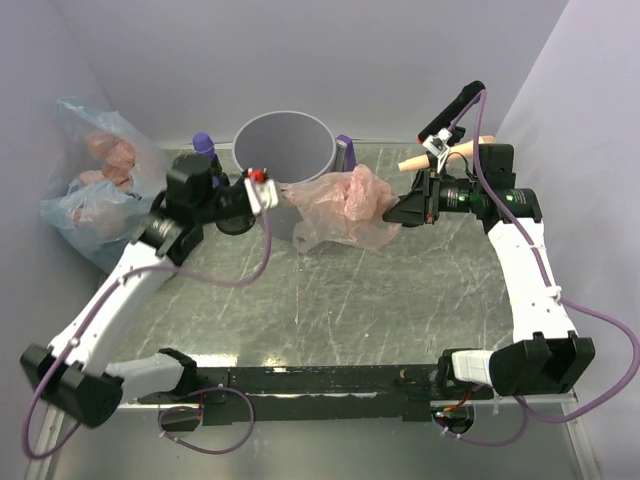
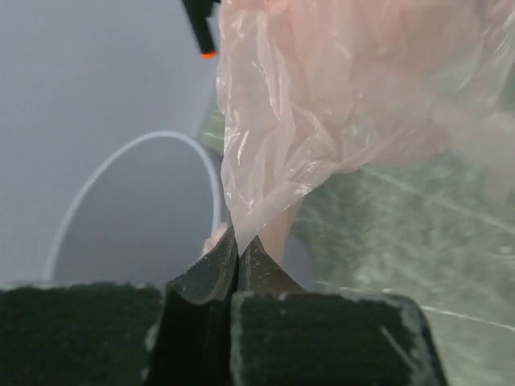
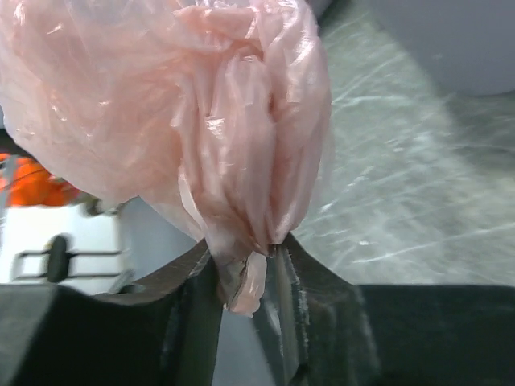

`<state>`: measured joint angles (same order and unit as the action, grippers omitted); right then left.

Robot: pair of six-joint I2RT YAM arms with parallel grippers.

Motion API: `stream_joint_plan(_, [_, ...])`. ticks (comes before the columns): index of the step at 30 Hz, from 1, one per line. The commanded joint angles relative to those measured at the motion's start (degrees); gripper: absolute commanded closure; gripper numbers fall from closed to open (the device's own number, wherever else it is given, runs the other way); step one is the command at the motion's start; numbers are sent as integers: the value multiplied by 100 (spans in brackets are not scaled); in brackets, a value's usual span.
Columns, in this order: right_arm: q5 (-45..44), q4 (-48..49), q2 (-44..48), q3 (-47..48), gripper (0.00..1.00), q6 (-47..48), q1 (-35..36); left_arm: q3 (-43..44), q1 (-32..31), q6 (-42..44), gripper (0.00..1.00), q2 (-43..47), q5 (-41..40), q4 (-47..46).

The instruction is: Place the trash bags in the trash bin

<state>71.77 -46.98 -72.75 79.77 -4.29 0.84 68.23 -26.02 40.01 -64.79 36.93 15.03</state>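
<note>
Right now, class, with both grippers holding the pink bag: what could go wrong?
1. The left gripper pinches only a thin corner of the pink bag; the film may slip out or tear.
2. The bag sits beside the trash bin, not over its opening; it could catch the rim and tip it.

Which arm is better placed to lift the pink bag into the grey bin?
Left: the left gripper pinches the trash bag beside the trash bin; the right gripper holds its farther end.

Pink bag (image 1: 342, 205) hangs before the open trash bin (image 1: 285, 145).
</note>
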Motion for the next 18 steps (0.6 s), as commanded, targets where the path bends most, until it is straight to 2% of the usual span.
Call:
stream_joint_plan(1, [-1048,338,603,320,59,367,-23,1269,-26,-1107,99,-875,719,2063])
stream_joint_plan(3, [-1741,592,927,93,54,806,-23,1613,-26,-1556,99,-1209,763,2398])
stream_joint_plan(6, [-2551,1041,1560,-408,48,1236,-31,2009,27,-1768,99,-1553,851,2768])
stream_joint_plan(8, [-2895,1086,1737,-611,40,1221,-31,2089,79,-1856,99,-1606,921,2804])
stream_joint_plan(9, [-2870,929,1738,-594,39,1255,-23,2081,106,-1926,99,-1615,948,2760])
stream_joint_plan(12, [-2529,480,1773,-541,23,1694,-23,2081,123,-2225,99,-1650,1097,2602])
stream_joint_plan(16, [-2246,620,2378,-1164,22,2729,47,2300,185,-2804,99,-1966,1264,2523])
stream_joint_plan(18, [-2360,515,2625,-1463,22,3380,240,2432,246,-3382,99,-2194,1343,2445])
